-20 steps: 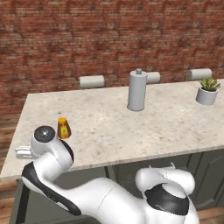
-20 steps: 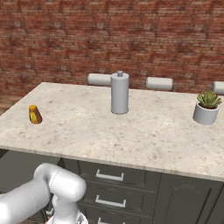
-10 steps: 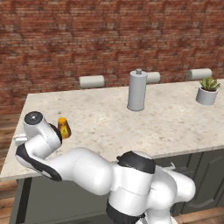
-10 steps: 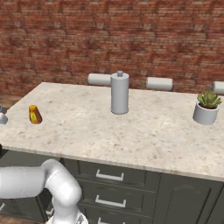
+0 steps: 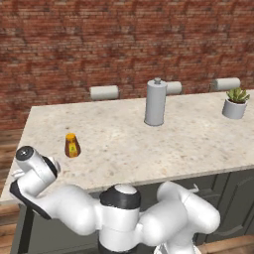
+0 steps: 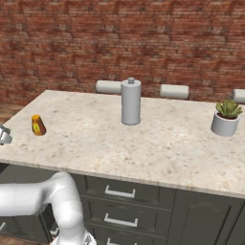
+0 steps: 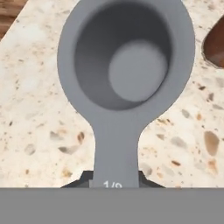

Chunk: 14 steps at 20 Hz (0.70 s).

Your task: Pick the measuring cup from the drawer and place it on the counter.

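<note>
**Tool grips measuring cup over counter's left edge**

Hand view: the tool [image 7: 114, 183] clamps the measuring cup [image 7: 124, 65] by its handle, bowl above the speckled counter [image 7: 39, 131].

Left base view: the arm's wrist sits at the counter's [image 5: 198, 139] front-left corner, near the orange bottle [image 5: 72, 145].

Right base view: part of the tool [image 6: 4, 135] shows at the left edge.

On the desk [image 6: 143, 143], a canister [image 6: 130, 102] stands near the middle toward the back. A potted plant [image 6: 225, 117] sits well apart to its right. Three stool backrests stand behind the back edge by the brick wall [image 6: 122, 43]: one [image 6: 108, 86] just left of the canister, one [image 6: 174, 91] right of it, one [image 5: 225, 83] behind the plant. A small bottle [image 6: 38, 125] stands near the left end. At the left front corner the measuring cup [image 7: 124, 65] lies over the desk, its handle toward the claw [image 7: 114, 180], the bottle just beside it. Drawers sit below the front edge.
</note>
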### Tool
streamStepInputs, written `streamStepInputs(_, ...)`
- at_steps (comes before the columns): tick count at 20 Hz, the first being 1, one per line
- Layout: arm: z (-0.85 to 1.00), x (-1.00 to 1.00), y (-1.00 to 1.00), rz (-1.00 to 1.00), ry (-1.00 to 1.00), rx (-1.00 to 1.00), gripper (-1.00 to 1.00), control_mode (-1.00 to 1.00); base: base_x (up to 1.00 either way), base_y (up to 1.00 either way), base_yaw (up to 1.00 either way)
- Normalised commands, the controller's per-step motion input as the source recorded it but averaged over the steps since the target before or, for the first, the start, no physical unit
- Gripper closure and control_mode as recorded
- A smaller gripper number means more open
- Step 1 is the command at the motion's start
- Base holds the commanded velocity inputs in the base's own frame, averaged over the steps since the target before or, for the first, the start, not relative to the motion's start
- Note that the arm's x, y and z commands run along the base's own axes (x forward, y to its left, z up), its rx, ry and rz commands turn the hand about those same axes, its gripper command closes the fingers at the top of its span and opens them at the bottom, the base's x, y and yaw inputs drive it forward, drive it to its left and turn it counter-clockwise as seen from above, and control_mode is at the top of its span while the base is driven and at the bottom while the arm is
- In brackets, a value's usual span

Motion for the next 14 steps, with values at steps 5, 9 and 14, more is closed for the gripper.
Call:
streamStepInputs(5, -0.25, -0.03, 0.0, 0.14, 0.0, 0.0, -1.0, -1.0, 0.0, 0.0, 0.0)
streamStepInputs(9, 0.0, -0.06, -0.04, 0.12, 0.0, 0.0, -1.0, -1.0, 0.0, 0.0, 0.0)
streamStepInputs(14, 0.13, -0.11, -0.09, 0.13, -0.08, 0.0, -1.0, -1.0, 0.0, 0.0, 0.0)
